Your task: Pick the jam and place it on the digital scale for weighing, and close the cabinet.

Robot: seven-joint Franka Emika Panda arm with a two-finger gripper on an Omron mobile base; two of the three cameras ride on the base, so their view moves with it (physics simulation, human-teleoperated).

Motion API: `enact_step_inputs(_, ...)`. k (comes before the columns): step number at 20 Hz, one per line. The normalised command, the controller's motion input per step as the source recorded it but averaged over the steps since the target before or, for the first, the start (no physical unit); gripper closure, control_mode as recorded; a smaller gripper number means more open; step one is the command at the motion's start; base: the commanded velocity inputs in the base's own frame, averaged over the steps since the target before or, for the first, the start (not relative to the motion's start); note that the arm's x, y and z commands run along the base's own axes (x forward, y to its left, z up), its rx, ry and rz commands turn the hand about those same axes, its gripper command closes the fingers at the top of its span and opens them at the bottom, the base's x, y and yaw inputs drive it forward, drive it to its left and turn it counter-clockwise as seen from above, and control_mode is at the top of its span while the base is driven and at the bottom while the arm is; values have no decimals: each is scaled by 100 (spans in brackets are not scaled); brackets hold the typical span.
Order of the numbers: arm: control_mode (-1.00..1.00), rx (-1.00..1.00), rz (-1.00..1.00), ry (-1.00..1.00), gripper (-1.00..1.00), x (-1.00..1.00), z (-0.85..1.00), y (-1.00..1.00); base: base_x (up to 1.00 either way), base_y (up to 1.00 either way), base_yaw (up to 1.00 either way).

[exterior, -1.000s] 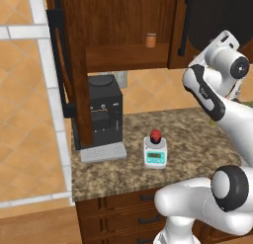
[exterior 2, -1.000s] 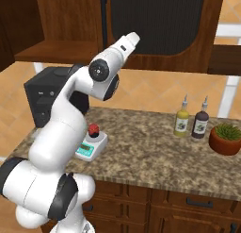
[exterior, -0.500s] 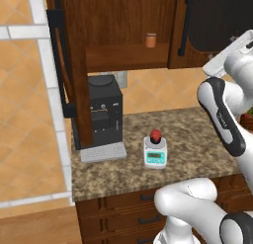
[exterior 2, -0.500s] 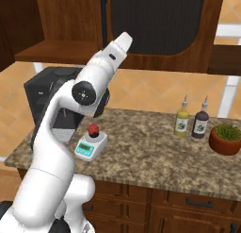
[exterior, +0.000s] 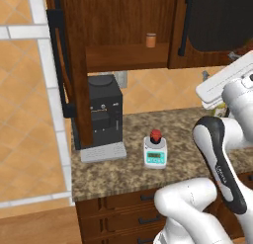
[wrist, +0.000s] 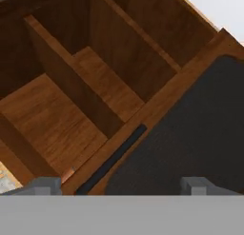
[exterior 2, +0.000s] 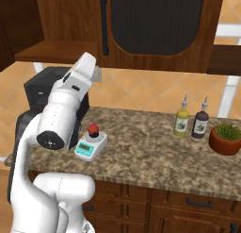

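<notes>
The jam [exterior: 155, 135], a tiny jar with a red top, stands on the white digital scale [exterior: 155, 154] on the granite counter; both also appear in the right base view as the jam [exterior 2: 93, 129] on the scale [exterior 2: 90, 147]. The cabinet [exterior: 123, 20] has its left door [exterior: 63, 65] swung wide open and its right dark-panelled door [exterior: 220, 20] closed. My gripper [wrist: 122, 186] is open and holds nothing, raised in front of the cabinet. It faces the right door's black bar handle [wrist: 113, 159] and the wooden shelf [wrist: 52, 120].
An orange-brown jar [exterior: 151, 39] sits on the cabinet shelf. A black coffee machine [exterior: 104, 114] stands left of the scale. Two bottles [exterior 2: 181, 121] [exterior 2: 200, 123] and a potted plant [exterior 2: 227, 137] are at the counter's right. My white arm [exterior: 222, 154] fills the space in front of the counter.
My arm has swung right and folded lower in the left base view. The jam, the scale and the cabinet doors have not moved.
</notes>
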Motion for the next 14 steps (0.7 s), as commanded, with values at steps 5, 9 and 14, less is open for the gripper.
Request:
enact_step_inputs(5, -100, -6, 15, -38, -100, -94, 0, 94, 0, 0, 0)
enact_step_inputs(9, -100, -3, 12, -4, -100, -67, -14, 97, 0, 0, 0)
enact_step_inputs(14, -100, 3, 10, 0, -100, 1, -62, 100, 0, 0, 0)
